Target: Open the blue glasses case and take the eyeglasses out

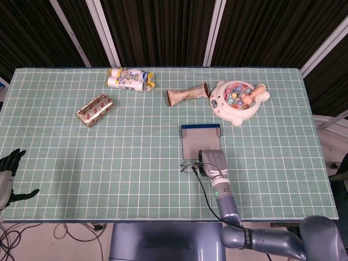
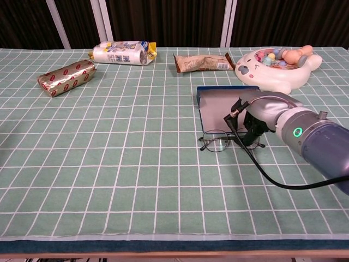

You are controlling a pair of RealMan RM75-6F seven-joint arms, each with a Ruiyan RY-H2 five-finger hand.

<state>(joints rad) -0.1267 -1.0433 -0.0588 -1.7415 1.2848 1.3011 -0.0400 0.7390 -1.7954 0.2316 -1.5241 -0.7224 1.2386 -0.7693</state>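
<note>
We look down on a table (image 1: 65, 163) covered with a green cloth marked in a white grid. Near its middle lies the blue glasses case (image 1: 200, 141), open, its grey inside facing up. Just in front of the case, on the cloth, rest the eyeglasses (image 2: 217, 140), a thin dark wire frame with its lenses toward us.

Our right robot hand (image 2: 260, 117) sits over the right end of the eyeglasses, its fingers (image 2: 252, 131) curled downward onto the frame by the case's near edge. We cannot tell from either view whether the fingers actually pinch the frame or only touch it. A black cable runs back from the wrist.

Our left robot hand (image 1: 7, 175) shows only in the head view, at the far left edge over the table, holding nothing, its dark fingers apart.

Along the far side of the table lie a red and gold snack packet (image 1: 94, 109), a white and yellow packet (image 1: 129, 79), a brown wrapper (image 1: 187, 94) and a white animal-shaped toy tray (image 1: 237, 100) filled with small coloured pieces.
</note>
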